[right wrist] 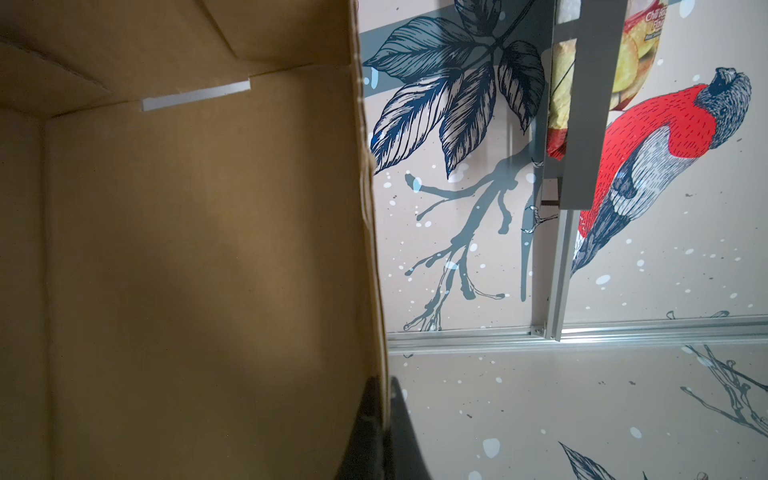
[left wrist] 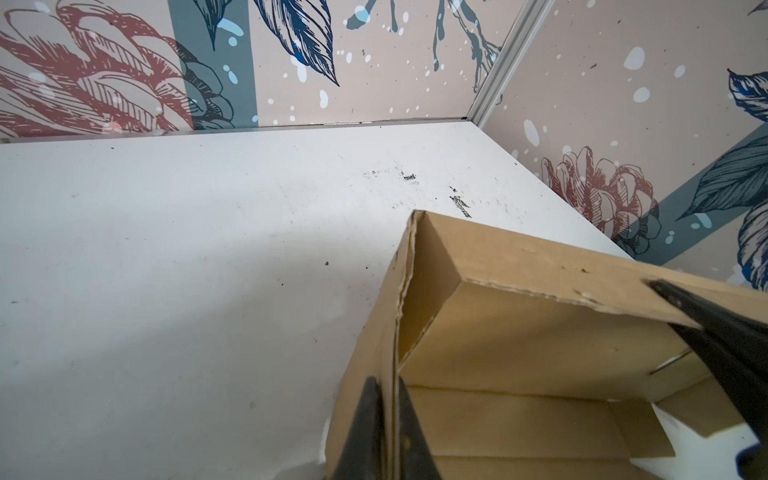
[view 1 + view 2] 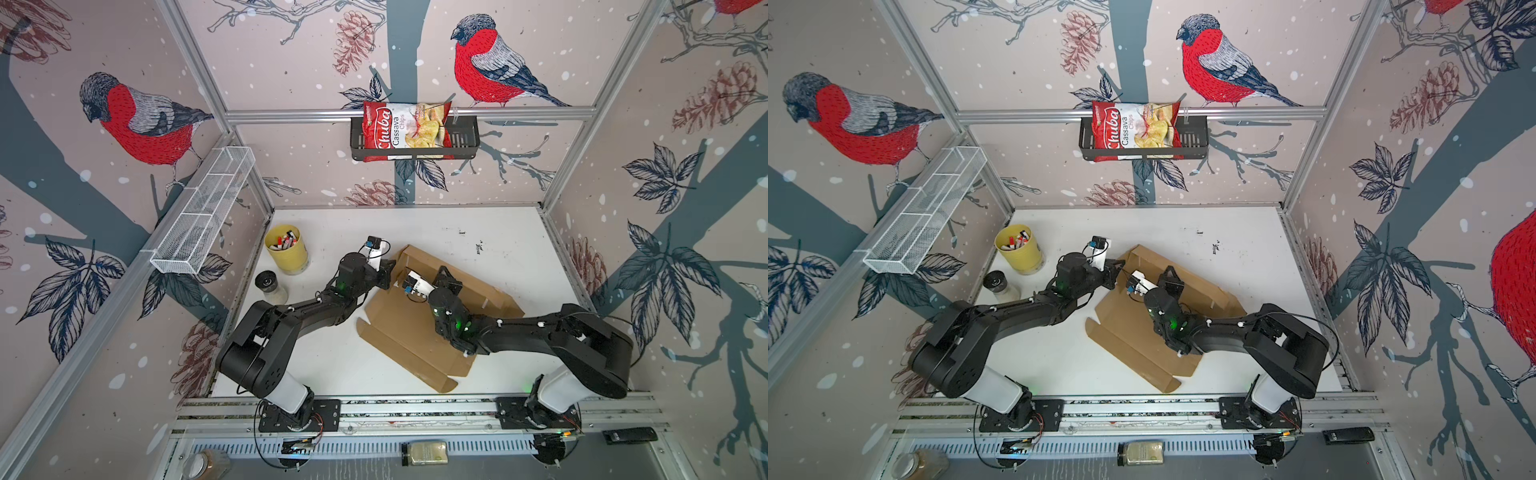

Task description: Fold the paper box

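R arm (image 3: 519, 328) is covering mid of paper box (image 3: 399, 332) in both top views; L wrist view's edge is cutting off its floor panel.

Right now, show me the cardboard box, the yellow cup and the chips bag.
cardboard box (image 3: 399, 332): in a top view, on its flat unfolded panel.
yellow cup (image 3: 291, 258): in a top view, on its outer side wall.
chips bag (image 3: 383, 131): in a top view, on its red printed front.
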`<state>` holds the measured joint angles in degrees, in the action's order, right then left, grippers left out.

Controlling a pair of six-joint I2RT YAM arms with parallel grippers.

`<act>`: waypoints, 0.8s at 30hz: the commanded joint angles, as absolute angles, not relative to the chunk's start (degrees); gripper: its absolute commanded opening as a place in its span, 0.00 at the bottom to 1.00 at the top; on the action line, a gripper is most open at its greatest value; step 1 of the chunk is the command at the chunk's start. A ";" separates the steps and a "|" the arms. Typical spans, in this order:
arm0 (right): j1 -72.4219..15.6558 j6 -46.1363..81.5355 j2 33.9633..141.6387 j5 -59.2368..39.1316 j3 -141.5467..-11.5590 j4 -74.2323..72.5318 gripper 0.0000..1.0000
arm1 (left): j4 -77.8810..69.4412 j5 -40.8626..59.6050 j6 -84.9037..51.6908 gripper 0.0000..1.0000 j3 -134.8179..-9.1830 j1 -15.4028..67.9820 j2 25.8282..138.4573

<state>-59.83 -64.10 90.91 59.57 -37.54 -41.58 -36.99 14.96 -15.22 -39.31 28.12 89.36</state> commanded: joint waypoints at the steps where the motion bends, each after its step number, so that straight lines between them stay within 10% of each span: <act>1: -60.12 -61.12 90.97 60.32 -36.92 -43.02 0.00 | -38.63 14.36 -18.02 0.11 -40.08 28.30 88.95; 24: -60.11 -70.75 93.91 59.52 -33.31 -51.33 0.00 | -25.83 29.15 -14.08 0.51 -44.10 19.62 80.93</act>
